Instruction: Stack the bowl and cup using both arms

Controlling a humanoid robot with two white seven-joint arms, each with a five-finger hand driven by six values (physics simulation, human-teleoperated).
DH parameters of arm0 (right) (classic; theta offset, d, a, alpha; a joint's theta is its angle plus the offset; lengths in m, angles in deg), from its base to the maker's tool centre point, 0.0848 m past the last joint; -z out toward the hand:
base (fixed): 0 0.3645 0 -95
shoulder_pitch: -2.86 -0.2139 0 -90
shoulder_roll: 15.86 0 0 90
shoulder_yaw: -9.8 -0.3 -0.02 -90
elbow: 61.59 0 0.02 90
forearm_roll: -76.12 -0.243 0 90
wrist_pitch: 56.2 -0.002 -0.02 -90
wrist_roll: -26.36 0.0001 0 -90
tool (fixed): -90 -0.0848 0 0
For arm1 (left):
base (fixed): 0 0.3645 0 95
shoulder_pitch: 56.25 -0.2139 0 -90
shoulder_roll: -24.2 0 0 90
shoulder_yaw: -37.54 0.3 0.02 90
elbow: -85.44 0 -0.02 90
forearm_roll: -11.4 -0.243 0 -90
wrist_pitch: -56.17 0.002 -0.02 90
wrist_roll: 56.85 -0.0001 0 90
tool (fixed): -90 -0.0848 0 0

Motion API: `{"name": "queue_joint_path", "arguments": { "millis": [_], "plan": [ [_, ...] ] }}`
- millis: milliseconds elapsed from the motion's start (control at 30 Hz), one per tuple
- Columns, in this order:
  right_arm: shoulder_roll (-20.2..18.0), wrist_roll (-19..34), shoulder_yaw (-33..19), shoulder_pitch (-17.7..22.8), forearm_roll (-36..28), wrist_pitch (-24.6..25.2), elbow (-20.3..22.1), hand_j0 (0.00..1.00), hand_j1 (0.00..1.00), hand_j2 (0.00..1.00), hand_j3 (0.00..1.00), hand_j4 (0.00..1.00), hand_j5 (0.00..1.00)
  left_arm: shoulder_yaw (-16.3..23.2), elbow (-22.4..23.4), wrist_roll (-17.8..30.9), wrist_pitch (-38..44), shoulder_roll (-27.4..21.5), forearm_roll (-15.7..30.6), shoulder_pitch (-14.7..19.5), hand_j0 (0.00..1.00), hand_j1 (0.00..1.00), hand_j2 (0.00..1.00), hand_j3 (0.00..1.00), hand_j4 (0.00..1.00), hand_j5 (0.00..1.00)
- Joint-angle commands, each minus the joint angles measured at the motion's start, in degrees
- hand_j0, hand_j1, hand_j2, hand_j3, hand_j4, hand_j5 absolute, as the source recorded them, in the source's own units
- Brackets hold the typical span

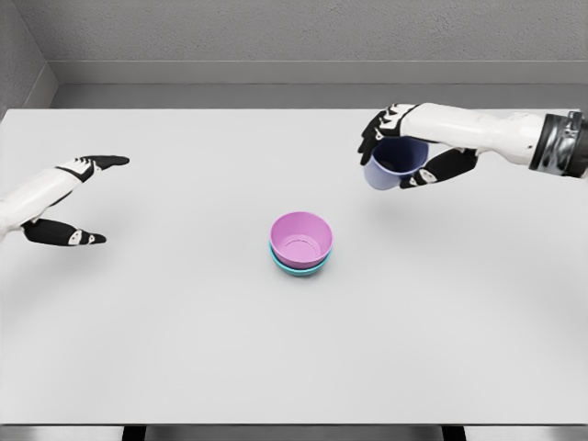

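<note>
A pink bowl [301,239] sits nested in a teal bowl [299,266] near the middle of the white table [184,349]. Up and to the right of them, my right hand [404,152] is shut on a blue cup [395,163], which hangs tilted above the table with its mouth facing up. My left hand [78,197] is at the left edge, well away from the bowls, open with thumb and fingers spread and nothing between them.
A grey wall runs along the table's far edge. The table's front edge shows at the bottom of the view.
</note>
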Motion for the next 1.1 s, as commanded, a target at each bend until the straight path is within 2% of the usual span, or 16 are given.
{"name": "queue_joint_path", "arguments": {
  "millis": [0,600,1067],
  "plan": [
    [0.5,0.0,0.0,0.0,-0.3,0.1,1.0,0.57,0.57,0.57,0.57,0.57,0.57,-0.2,0.4,0.0,0.2,0.9,0.2,0.0,1.0,1.0,1.0,1.0,1.0,1.0],
    [3.1,0.0,0.6,0.8,0.3,0.1,9.9,0.57,0.57,0.57,0.57,0.57,0.57,-0.2,0.5,0.0,0.2,1.4,0.2,0.1,1.0,1.0,1.0,1.0,1.0,1.0],
    [3.6,0.0,3.6,1.4,0.4,-1.6,11.0,0.58,0.58,0.58,0.58,0.58,0.58,-0.1,1.1,0.0,0.2,2.1,0.1,0.5,1.0,1.0,1.0,1.0,1.0,1.0]
  ]
}}
